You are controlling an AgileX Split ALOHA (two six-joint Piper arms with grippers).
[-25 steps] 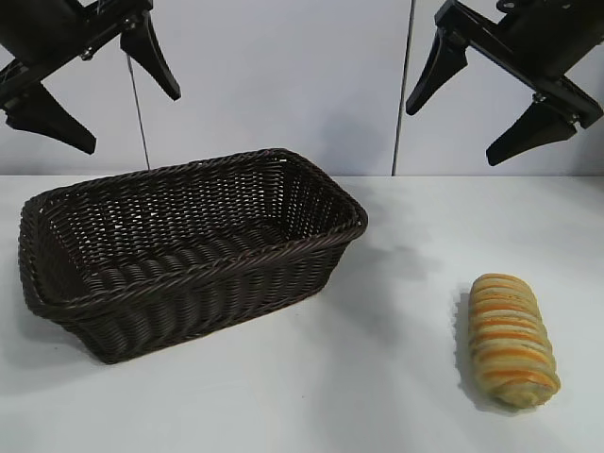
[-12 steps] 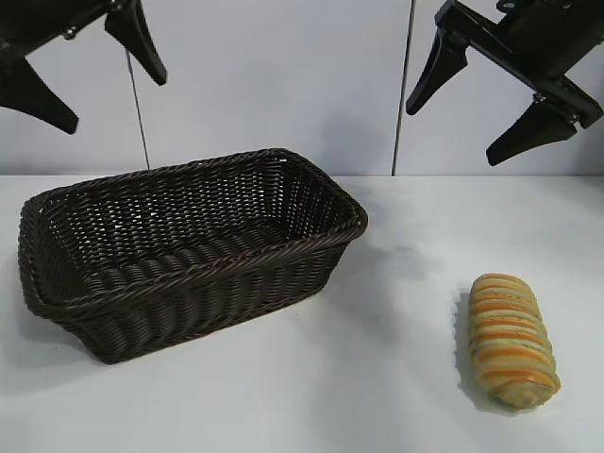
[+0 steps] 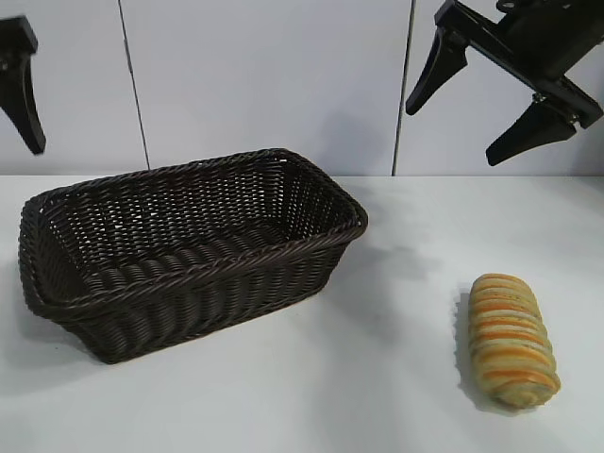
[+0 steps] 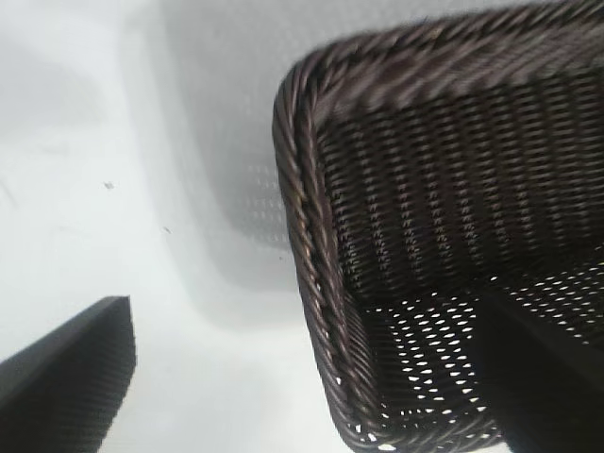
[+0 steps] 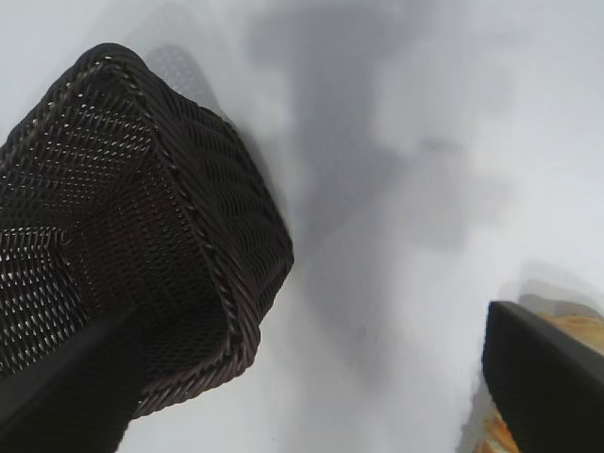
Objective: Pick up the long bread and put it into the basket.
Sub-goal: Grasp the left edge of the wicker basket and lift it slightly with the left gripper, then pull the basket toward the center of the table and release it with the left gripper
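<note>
Long bread (image 3: pixel 512 340), an oblong tan-yellow loaf with orange-brown crosswise ridges, lies on the white counter (image 3: pixel 377 377) at the near right, well apart from the basket (image 3: pixel 189 247), a rectangular dark-brown wicker basket with braided rim standing empty at the left. Right pincer (image 3: pixel 491 90) hangs high above the counter, up and behind the loaf, its fingers spread apart; the left pincer (image 3: pixel 21 80) shows only one dark finger at the upper left edge, its fingers apart in the wrist view. No readable writing appears on any item.
</note>
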